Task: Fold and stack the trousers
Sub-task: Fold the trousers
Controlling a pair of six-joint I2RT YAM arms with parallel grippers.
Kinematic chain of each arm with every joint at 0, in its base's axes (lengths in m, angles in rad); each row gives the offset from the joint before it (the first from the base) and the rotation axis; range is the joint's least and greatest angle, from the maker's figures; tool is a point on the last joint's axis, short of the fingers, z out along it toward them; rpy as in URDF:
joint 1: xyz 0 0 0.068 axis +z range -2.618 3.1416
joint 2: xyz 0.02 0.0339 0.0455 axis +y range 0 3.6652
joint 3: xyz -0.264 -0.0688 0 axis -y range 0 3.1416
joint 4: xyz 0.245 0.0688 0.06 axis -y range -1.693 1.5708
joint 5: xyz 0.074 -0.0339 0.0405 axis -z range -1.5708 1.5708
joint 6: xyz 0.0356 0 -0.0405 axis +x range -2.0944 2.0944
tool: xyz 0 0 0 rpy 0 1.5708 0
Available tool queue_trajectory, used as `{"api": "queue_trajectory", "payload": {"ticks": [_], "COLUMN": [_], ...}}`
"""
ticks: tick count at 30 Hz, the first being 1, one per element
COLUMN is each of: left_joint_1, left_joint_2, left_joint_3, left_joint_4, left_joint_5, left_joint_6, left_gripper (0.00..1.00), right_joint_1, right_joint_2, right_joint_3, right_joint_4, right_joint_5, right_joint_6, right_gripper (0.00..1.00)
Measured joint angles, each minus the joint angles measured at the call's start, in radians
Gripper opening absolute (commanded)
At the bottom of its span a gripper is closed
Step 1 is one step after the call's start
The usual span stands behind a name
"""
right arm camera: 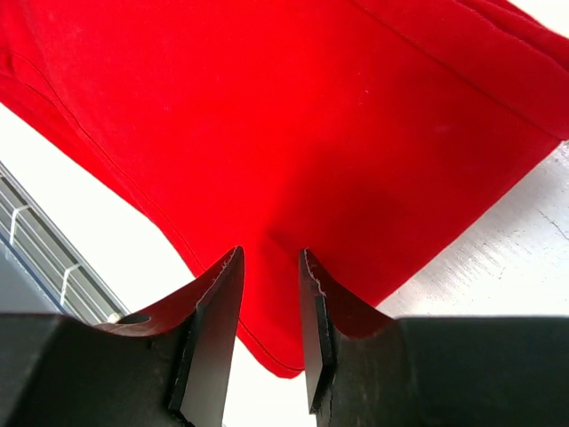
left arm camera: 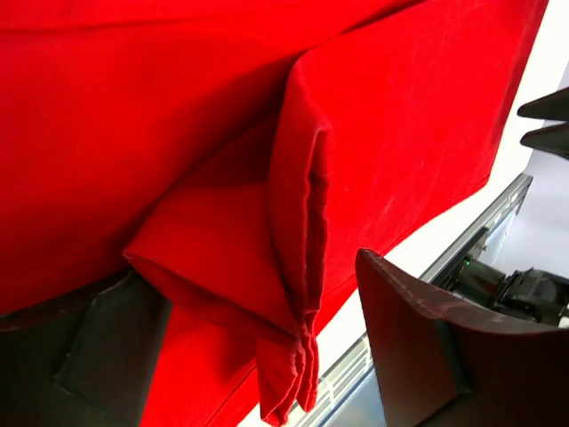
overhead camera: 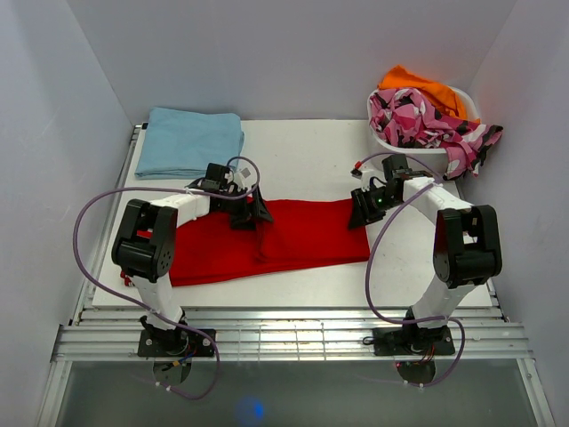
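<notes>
The red trousers [overhead camera: 293, 236] lie folded lengthwise in a long band across the white table [overhead camera: 302, 151]. My left gripper [overhead camera: 252, 213] is at the middle of their far edge. In the left wrist view [left arm camera: 249, 262] its jaws stand wide apart, with a raised fold of red fabric [left arm camera: 293, 267] between them, draped against the left finger [left arm camera: 98, 356]. My right gripper [overhead camera: 360, 212] is at the trousers' far right corner. In the right wrist view [right arm camera: 269, 253] its jaws are nearly together, their tips just above the red fabric [right arm camera: 311, 116], which lies nearly flat beneath them.
A folded light blue garment [overhead camera: 188, 140] lies at the table's back left. A white basket [overhead camera: 418, 160] at the back right holds a pink-black-white patterned garment [overhead camera: 418, 116] and an orange one [overhead camera: 418, 86]. Metal rails [overhead camera: 284, 334] run along the near edge.
</notes>
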State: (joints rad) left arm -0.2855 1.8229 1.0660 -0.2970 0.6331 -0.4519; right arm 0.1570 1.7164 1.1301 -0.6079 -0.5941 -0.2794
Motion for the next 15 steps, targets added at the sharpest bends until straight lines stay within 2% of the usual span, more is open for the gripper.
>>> {"api": "queue_trajectory", "payload": {"ticks": [1, 3, 4, 6, 8, 10, 15], "left_joint_1": [0.0, -0.002, -0.005, -0.009, -0.011, -0.011, -0.012], "left_joint_2": [0.0, 0.0, 0.0, -0.002, -0.014, -0.036, -0.116], "left_joint_3": [0.001, 0.001, 0.001, 0.0, -0.005, -0.016, -0.046], "left_joint_4": [0.004, 0.022, 0.034, 0.055, 0.077, 0.081, 0.083], "left_joint_5": [-0.006, -0.006, -0.004, 0.007, 0.025, 0.035, 0.056], "left_joint_6": [-0.002, -0.003, -0.001, 0.012, 0.031, 0.065, 0.15], "left_gripper": [0.79, 0.68, 0.54, 0.41, 0.11, 0.07, 0.1], "right_joint_1": [0.0, -0.002, -0.004, -0.005, -0.01, -0.015, -0.032], "right_joint_2": [0.0, 0.0, 0.0, 0.0, 0.0, 0.0, 0.0], "right_joint_3": [0.0, 0.0, 0.0, -0.001, -0.003, -0.011, -0.02], "right_joint_4": [0.0, 0.0, -0.001, -0.002, -0.002, -0.003, -0.017], "right_joint_5": [0.0, 0.0, 0.0, 0.0, 0.0, 0.001, 0.0], "right_joint_6": [-0.002, -0.003, -0.003, -0.008, -0.014, -0.018, -0.023], "right_gripper": [0.37, 0.37, 0.37, 0.37, 0.37, 0.37, 0.37]}}
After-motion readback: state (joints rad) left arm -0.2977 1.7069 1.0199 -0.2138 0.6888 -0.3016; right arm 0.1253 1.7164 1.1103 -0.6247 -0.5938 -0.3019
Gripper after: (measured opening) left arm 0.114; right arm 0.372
